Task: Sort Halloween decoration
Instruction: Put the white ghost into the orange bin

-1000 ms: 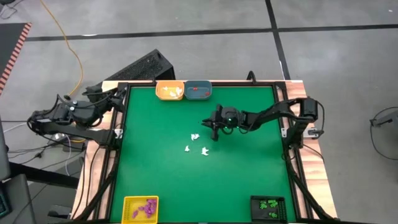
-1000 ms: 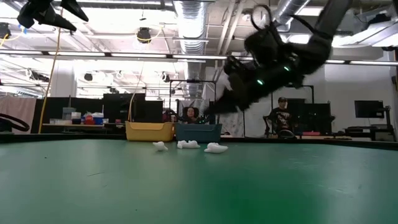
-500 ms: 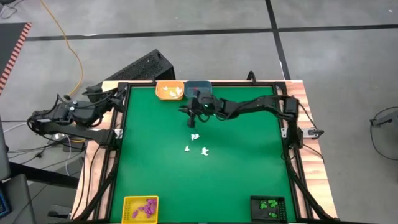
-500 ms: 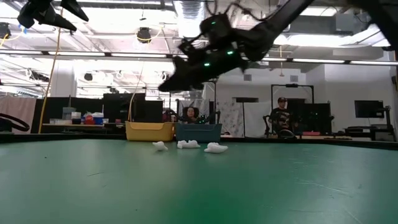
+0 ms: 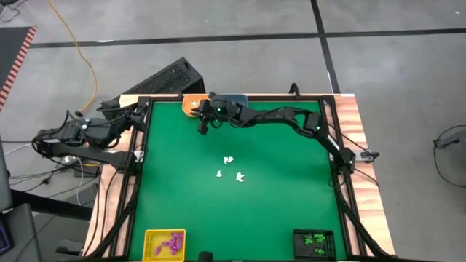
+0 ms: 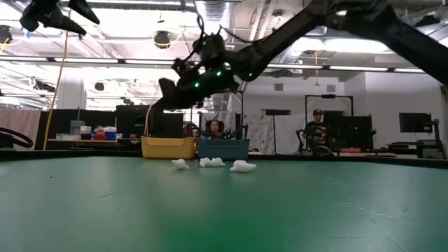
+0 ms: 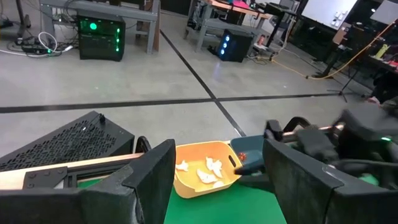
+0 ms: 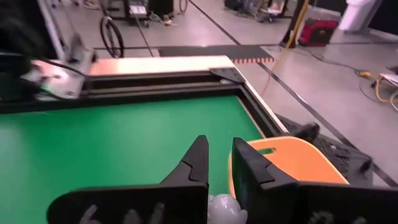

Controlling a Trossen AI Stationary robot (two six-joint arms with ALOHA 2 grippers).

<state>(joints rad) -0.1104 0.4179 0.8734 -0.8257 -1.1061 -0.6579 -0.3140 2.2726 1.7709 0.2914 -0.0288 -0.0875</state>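
Three white trinkets (image 5: 228, 160) (image 6: 211, 162) lie loose on the green mat near the table's middle. My right gripper (image 5: 202, 124) (image 6: 163, 89) (image 8: 217, 147) hangs in the air at the near edge of the orange tray (image 5: 192, 106) (image 8: 292, 163), shut on one white trinket (image 8: 221, 204). The orange tray (image 7: 205, 169) holds more white trinkets. My left gripper (image 5: 143, 109) (image 7: 217, 177) waits open off the table's far left corner. My right gripper pinches a small white trinket (image 8: 222, 205) between its two fingers (image 8: 198, 163). The piece is lifted clear, well above the mat. Which part of it the fingers are on is too small to tell.
A blue tray (image 5: 234, 101) (image 7: 246, 149) with a red piece sits beside the orange one at the far edge, partly under the right arm. A yellow tray (image 5: 164, 243) with purple pieces and a black tray (image 5: 314, 241) with green ones stand at the near corners. A raised black frame (image 5: 143, 156) rims the mat.
My right gripper has swept from above the table's middle toward the far left, ending at the orange tray, and stays shut on the white trinket. The three white trinkets on the mat have kept their places.
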